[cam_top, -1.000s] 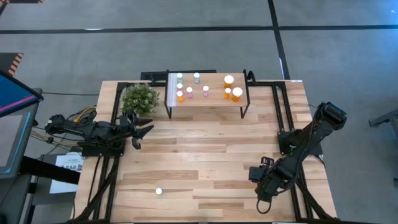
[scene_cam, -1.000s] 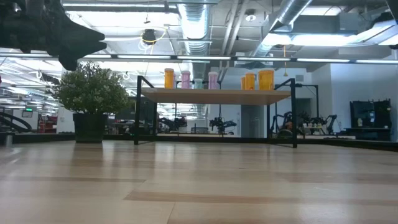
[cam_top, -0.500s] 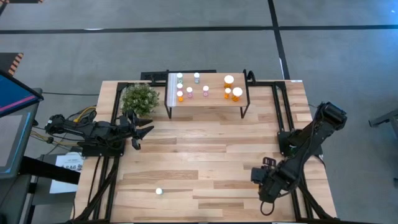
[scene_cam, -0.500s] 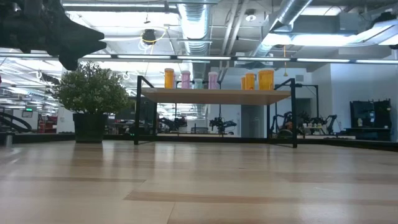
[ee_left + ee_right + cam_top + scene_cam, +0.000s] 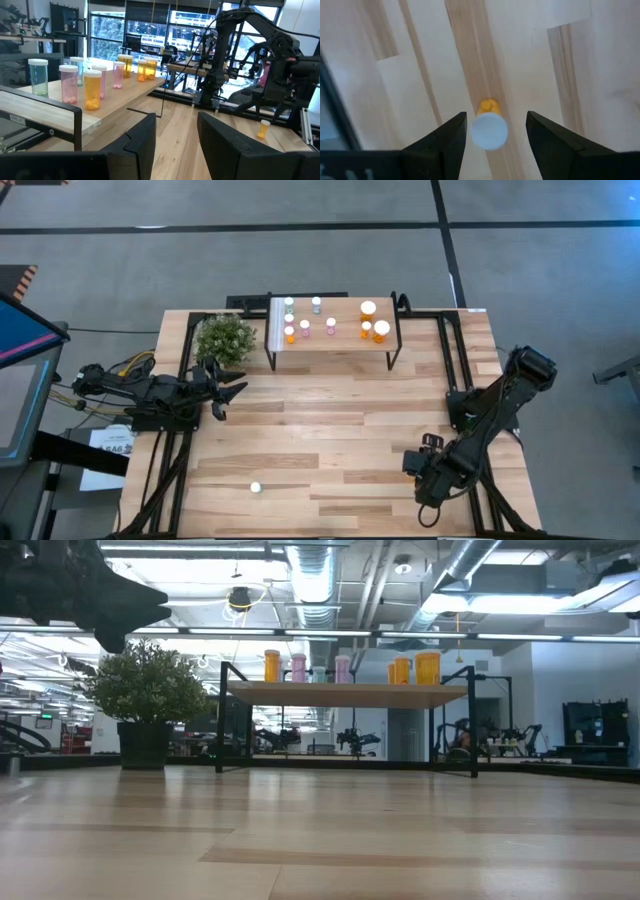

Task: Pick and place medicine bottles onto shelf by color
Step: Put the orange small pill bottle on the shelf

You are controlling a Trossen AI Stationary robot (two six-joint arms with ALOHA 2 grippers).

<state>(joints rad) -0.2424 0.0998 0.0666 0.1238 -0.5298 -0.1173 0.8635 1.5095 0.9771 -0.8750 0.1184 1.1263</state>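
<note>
Hovering near the table's front right, the right gripper (image 5: 493, 131) was parted, empty, straddling an orange bottle (image 5: 489, 129) beneath; its body was largely hidden by its cap.

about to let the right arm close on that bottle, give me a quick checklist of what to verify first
1. Right gripper open: ok, fingers stand apart either side of the orange bottle.
2. Bottle between the fingers: ok in the right wrist view, white cap roughly midway, touching neither.
3. Gripper low enough to grip the body: not yet, the left wrist view shows the fingers still above it.
4. Bottle upright: ok, cap faces the camera, body below it.
5. Room on the shelf near the other orange bottles: ok, bare board beside them.
6. Left gripper out of the way: ok, open and empty by the plant.
</note>
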